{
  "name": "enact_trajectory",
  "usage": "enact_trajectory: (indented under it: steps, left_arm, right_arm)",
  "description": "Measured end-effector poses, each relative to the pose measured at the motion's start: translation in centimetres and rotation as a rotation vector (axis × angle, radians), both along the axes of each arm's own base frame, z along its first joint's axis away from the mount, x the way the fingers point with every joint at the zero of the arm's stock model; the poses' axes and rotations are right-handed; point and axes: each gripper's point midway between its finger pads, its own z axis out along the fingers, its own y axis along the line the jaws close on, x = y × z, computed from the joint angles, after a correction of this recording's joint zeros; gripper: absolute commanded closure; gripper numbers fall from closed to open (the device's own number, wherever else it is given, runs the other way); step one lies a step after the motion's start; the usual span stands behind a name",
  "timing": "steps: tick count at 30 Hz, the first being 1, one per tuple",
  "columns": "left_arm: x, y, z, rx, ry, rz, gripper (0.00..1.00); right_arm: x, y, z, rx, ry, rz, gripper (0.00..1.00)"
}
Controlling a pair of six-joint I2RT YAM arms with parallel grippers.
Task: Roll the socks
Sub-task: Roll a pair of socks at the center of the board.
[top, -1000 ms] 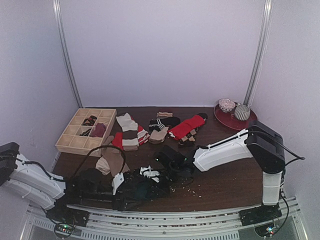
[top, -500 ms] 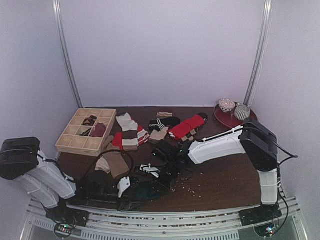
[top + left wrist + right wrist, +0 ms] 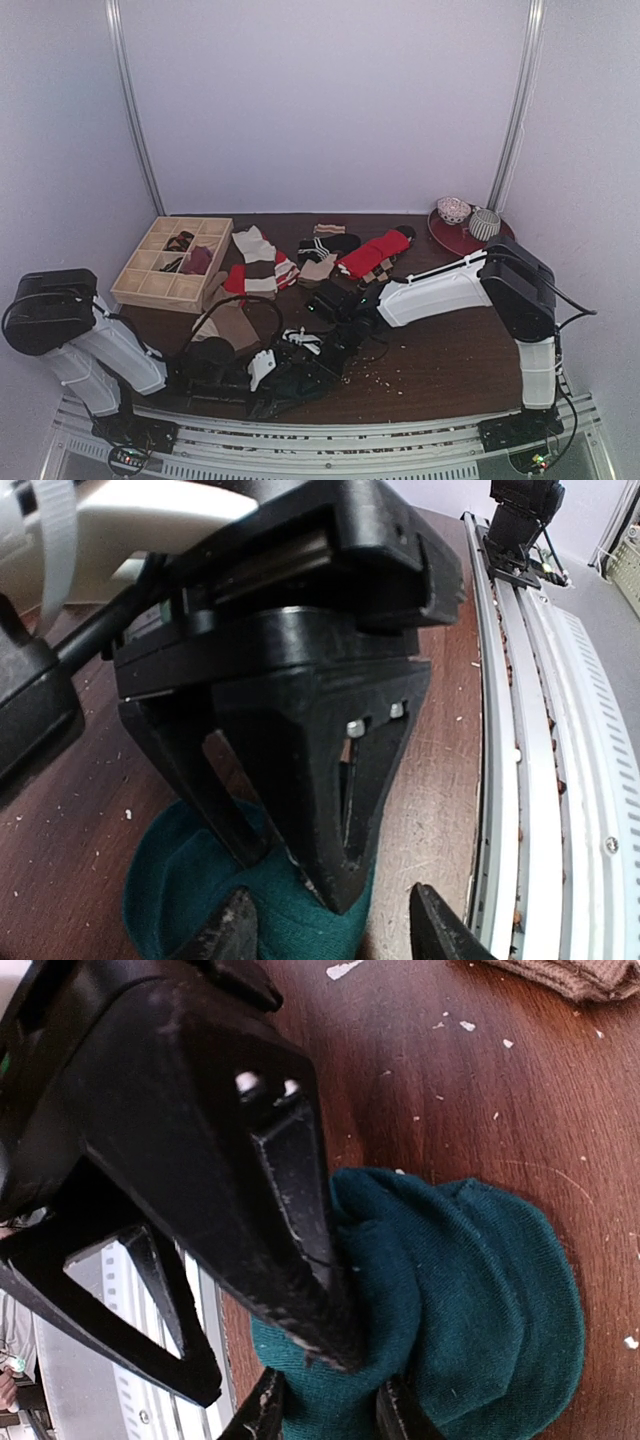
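Observation:
A dark teal pair of socks (image 3: 300,383) lies bunched on the brown table near the front edge, between my two grippers. In the right wrist view the teal socks (image 3: 470,1290) form a rounded bundle, and my right gripper (image 3: 330,1415) is shut on a fold of them. My left gripper (image 3: 335,930) stands open: one fingertip (image 3: 235,930) rests over the teal socks (image 3: 180,880), the other (image 3: 435,925) is over bare wood. One right-hand finger presses into the fabric between them. From above, the left gripper (image 3: 262,368) and right gripper (image 3: 335,350) meet over the bundle.
A wooden compartment box (image 3: 170,262) at the back left holds a few socks. Striped (image 3: 258,262), black (image 3: 328,243) and red (image 3: 372,252) socks lie at the back centre, a tan one (image 3: 228,322) nearer. A red plate (image 3: 468,240) sits back right. A metal rail (image 3: 540,730) borders the front edge.
My left arm has swung up and carried its gripper rightward onto the teal socks, its jaws narrowing a little. My right gripper shifted slightly back and left, keeping its hold.

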Motion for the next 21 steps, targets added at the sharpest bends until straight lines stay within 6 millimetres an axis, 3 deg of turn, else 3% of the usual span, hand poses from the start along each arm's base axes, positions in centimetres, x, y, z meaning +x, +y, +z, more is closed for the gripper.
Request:
enact_trajectory:
  steps: [3,9,14,18,21]
  left_arm:
    - [0.0,-0.1,0.0,-0.001,0.008,0.004,0.34]
    - [-0.5,1.8,1.0,-0.029,-0.005,0.021,0.31]
    - [-0.1,2.5,1.7,-0.031,-0.039,0.049,0.35]
    - [0.1,2.4,0.2,0.032,-0.033,0.05,0.37]
    - [0.4,1.6,-1.0,0.071,-0.021,0.047,0.43]
  right_arm:
    - [0.0,0.0,0.0,0.002,0.002,-0.004,0.72]
    - [0.0,0.0,0.0,0.011,-0.002,-0.006,0.72]
    - [0.0,0.0,0.0,0.011,-0.004,-0.006,0.72]
    - [0.0,0.0,0.0,0.011,-0.004,-0.006,0.72]
    - [0.0,0.0,0.0,0.011,-0.005,-0.007,0.73]
